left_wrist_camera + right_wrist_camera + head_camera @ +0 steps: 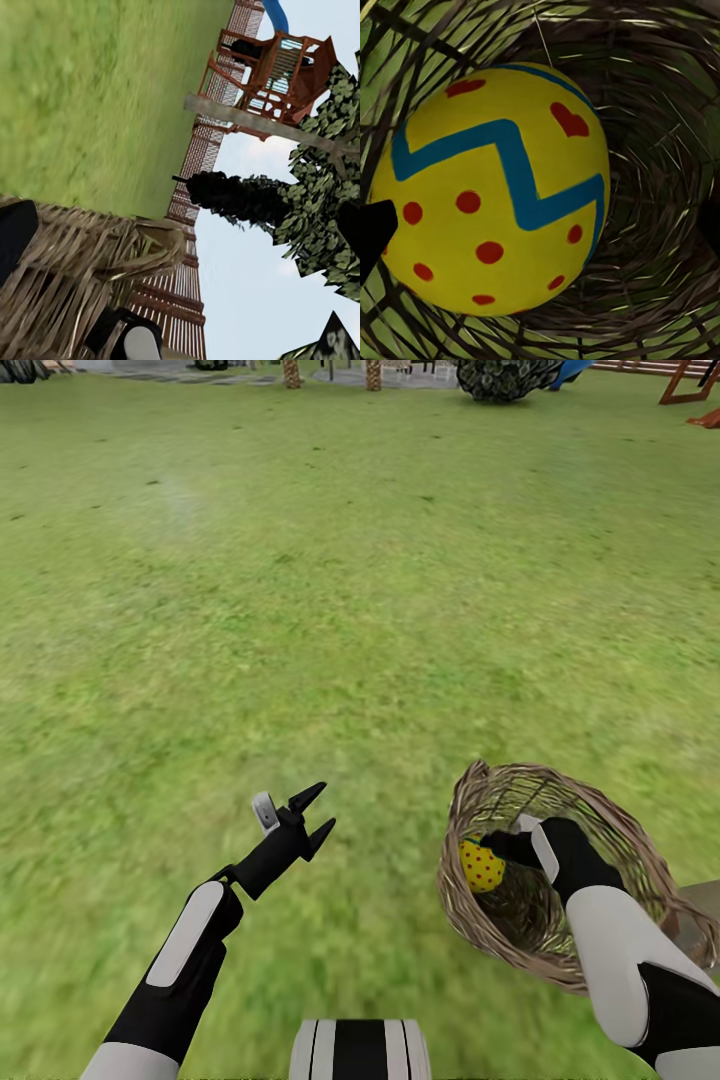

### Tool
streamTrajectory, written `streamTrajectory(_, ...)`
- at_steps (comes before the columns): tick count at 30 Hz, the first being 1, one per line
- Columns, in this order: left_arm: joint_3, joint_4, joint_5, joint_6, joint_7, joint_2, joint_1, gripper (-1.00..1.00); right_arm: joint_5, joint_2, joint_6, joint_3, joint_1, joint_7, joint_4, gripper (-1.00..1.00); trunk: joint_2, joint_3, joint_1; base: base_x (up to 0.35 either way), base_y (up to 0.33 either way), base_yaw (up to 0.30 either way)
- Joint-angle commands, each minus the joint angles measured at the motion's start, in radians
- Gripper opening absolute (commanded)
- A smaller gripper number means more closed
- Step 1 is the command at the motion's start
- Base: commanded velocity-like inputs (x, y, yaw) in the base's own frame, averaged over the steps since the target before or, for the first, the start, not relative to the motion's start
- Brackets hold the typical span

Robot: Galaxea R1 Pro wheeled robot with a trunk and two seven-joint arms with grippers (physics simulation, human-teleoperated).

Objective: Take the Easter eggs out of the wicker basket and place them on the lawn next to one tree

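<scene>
**Egg could slip against the basket wall**

We see one Easter egg (482,867) inside the wicker basket (610,830) at the head view's lower right, lying against its left wall. Our right gripper (508,847) reaches in beside it; whether it grips, we cannot tell. The left gripper (311,817) hangs spread and empty over the lawn (330,580), lower centre. A glancing pinch might roll the egg or tip the light basket.

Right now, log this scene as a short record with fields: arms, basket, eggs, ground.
left gripper: open, held above the grass, holding nothing
right gripper: reaching inside the wicker basket, beside the egg; open or shut cannot be told
eggs in view: one Easter egg in the basket
basket: tilted
ground: lawn
</scene>
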Motion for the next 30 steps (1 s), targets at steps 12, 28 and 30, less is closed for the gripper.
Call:
streamTrajectory(12, 0.002, -0.001, 0.003, 0.004, -0.001, 0.000, 0.000, 1.00, 0.006, 0.004, 0.004, -0.005, 0.000, 0.032, -0.002, 1.00, -0.003, -0.047, 0.005, 0.000, 0.000, 0.000)
streamTrajectory(28, 0.002, -0.001, 0.003, 0.004, -0.001, 0.000, 0.000, 1.00, 0.001, 0.004, 0.020, -0.012, 0.000, 0.168, 0.012, -1.00, -0.004, -0.059, 0.007, 0.000, 0.000, 0.000)
streamTrajectory(30, 0.002, -0.001, 0.003, 0.004, -0.001, 0.000, 0.000, 1.00, 0.002, 0.004, 0.020, -0.012, 0.000, 0.166, 0.012, -1.00, -0.004, -0.059, 0.007, 0.000, 0.000, 0.000)
